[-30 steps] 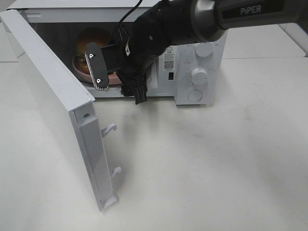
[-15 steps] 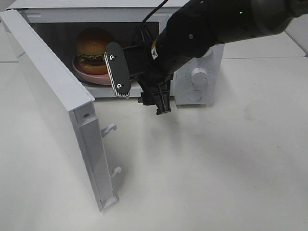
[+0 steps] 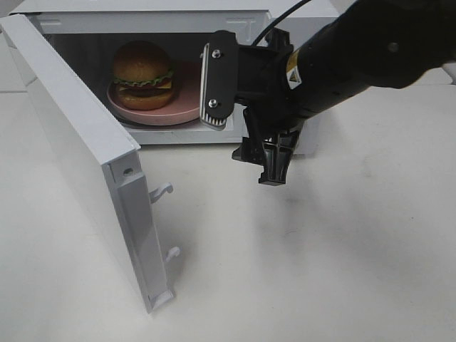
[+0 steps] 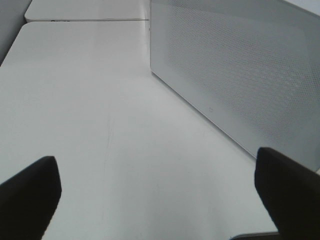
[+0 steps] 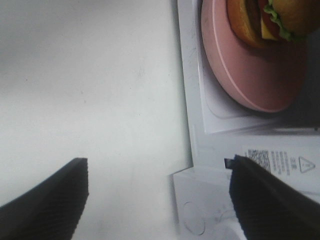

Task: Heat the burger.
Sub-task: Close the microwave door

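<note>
**A:** So, where is the round burger with the glossy golden-brown bun, lettuce, patty and cheese (image 3: 142, 75)?

**B:** On the round pink plate (image 3: 184, 107) inside the white microwave oven (image 3: 142, 7), at eleven o'clock in the high view. Its white door (image 3: 71, 135) stands open toward seven o'clock.

**A:** And the claws?

**B:** The right gripper (image 3: 242, 125) hangs outside the oven mouth, at four o'clock from the burger, spread wide and empty. The left gripper (image 4: 159, 195) is also spread wide and empty, above the white table (image 4: 90, 100).

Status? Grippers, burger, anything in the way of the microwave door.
Left gripper and right gripper open, empty. Burger on pink plate inside microwave. Door wide open; right gripper just outside the opening, likely in its closing path.
</note>
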`<state>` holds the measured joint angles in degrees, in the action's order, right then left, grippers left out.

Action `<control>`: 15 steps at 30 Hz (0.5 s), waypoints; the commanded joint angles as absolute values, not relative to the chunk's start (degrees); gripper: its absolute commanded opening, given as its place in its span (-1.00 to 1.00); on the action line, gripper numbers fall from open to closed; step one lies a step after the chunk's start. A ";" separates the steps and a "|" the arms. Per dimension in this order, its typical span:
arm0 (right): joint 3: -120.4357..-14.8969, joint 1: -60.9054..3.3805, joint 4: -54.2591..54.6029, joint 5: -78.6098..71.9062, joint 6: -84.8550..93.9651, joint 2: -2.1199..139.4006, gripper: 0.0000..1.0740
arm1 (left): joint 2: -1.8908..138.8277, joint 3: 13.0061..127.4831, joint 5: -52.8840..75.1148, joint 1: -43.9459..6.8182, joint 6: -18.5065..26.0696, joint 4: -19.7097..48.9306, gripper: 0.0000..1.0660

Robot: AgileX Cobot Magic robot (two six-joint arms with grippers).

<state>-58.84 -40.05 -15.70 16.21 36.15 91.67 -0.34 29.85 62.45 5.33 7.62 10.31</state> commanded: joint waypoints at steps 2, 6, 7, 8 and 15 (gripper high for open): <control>-55.00 -40.05 -15.70 18.16 25.67 85.60 0.42 | -1.32 29.74 61.59 5.33 7.28 10.37 0.83; -51.51 -40.05 -15.47 22.40 13.41 79.35 0.42 | -1.32 29.74 61.59 5.33 7.28 10.37 0.83; -51.51 -40.05 -15.47 22.40 13.41 79.35 0.42 | -1.32 29.74 61.59 5.33 7.28 10.37 0.83; -50.99 -40.05 -15.47 23.78 11.40 77.92 0.42 | -1.32 29.74 61.59 5.33 7.28 10.37 0.83; -48.07 -40.05 -15.47 36.15 0.34 69.10 0.42 | -1.32 29.74 61.59 5.33 7.28 10.37 0.83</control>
